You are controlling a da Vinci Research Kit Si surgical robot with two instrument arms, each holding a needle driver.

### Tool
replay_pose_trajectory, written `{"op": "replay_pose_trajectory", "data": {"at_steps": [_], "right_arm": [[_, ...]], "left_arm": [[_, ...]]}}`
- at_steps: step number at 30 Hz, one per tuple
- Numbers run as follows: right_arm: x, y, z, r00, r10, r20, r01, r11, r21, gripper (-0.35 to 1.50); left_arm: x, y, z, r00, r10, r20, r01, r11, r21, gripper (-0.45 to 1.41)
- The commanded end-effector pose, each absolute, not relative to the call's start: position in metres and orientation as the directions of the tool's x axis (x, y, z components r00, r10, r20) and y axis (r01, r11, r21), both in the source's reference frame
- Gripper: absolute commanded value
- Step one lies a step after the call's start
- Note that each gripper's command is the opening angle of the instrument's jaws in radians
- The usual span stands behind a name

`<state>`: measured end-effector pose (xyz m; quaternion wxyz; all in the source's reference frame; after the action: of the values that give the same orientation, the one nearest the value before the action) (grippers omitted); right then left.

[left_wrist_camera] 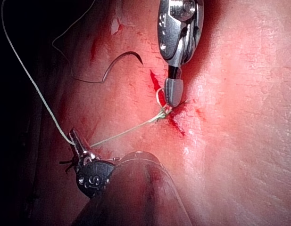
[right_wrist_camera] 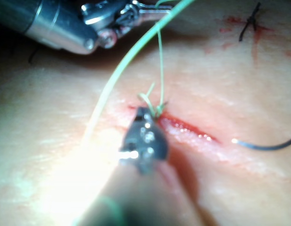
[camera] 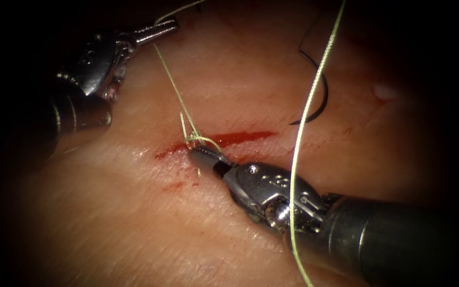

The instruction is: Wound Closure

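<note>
Left end effector [camera: 170, 25] sits beyond the cut [camera: 240, 138], up and to the endoscope's left, jaws pressed together on the thread [camera: 173, 87]. The strand runs taut from it down to a knot [camera: 196, 139] at the cut's left part; the tension reads as countertraction on the knot.

Right end effector [camera: 200, 154] comes in from the lower right, tip right at the knot. Jaws look closed there, seemingly pinching the short thread end, though the knot hides the contact. Judged: the two tools hold opposite ends so the knot seats on the cut.

Needle [camera: 320, 87] lies free on the tissue [camera: 107, 212], right of and beyond the cut, held by neither tool, not in the tissue as far as can be seen. A long slack thread loop drapes across the right tool's shaft. Red fluid [camera: 179, 186] marks the cut and skin beside it.
</note>
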<state>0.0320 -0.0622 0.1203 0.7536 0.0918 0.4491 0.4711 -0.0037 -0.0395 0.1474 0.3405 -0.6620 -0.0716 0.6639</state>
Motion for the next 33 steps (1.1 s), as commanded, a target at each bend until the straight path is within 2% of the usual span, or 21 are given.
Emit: {"op": "replay_pose_trajectory", "data": {"at_steps": [1, 21, 33], "right_arm": [[0.0328, -0.063, 0.12, 0.159, 0.792, -0.59, -0.61, 0.548, 0.572, -0.35], [0.0329, -0.069, 0.118, 0.283, 0.74, -0.611, -0.421, 0.668, 0.614, -0.35], [0.0327, -0.068, 0.119, 0.308, 0.719, -0.623, -0.401, 0.692, 0.601, -0.35]], "left_arm": [[-0.0043, -0.038, 0.149, 0.095, 0.544, -0.834, -0.355, -0.764, -0.538, -0.45], [-0.0079, -0.027, 0.15, 0.042, 0.529, -0.848, -0.379, -0.777, -0.503, -0.45], [-0.0096, -0.021, 0.152, -0.042, 0.475, -0.879, -0.438, -0.8, -0.411, -0.45]]}}
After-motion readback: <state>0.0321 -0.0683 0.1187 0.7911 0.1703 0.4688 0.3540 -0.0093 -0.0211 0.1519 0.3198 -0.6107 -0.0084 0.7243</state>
